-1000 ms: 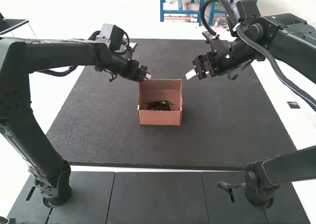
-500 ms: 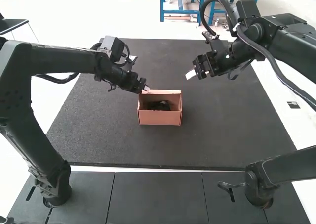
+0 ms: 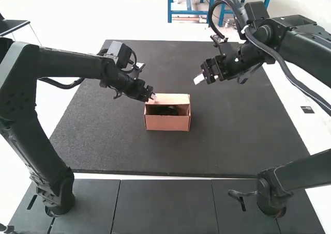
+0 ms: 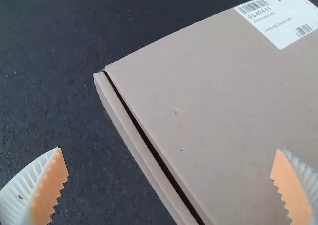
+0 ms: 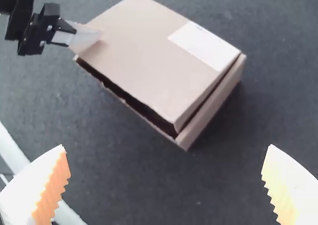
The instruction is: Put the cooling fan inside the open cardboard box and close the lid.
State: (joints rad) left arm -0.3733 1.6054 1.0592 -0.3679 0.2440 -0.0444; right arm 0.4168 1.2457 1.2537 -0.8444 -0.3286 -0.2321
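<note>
We see the cooling fan (image 3: 166, 110) inside the cardboard box (image 3: 167, 123), lid (image 3: 168, 98) partway down (a gap shows); left gripper (image 3: 150, 93) spread at the box's corner, right gripper (image 3: 199, 79) spread, well off the box

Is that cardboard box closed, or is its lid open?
Partly open, not shut. The lid slants up over the box, and a dark gap shows under one edge.

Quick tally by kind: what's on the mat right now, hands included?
Box: 1
Fan: 1, a dark shape inside the box
Hands: 2, left hand and right hand
Total: 4
</note>
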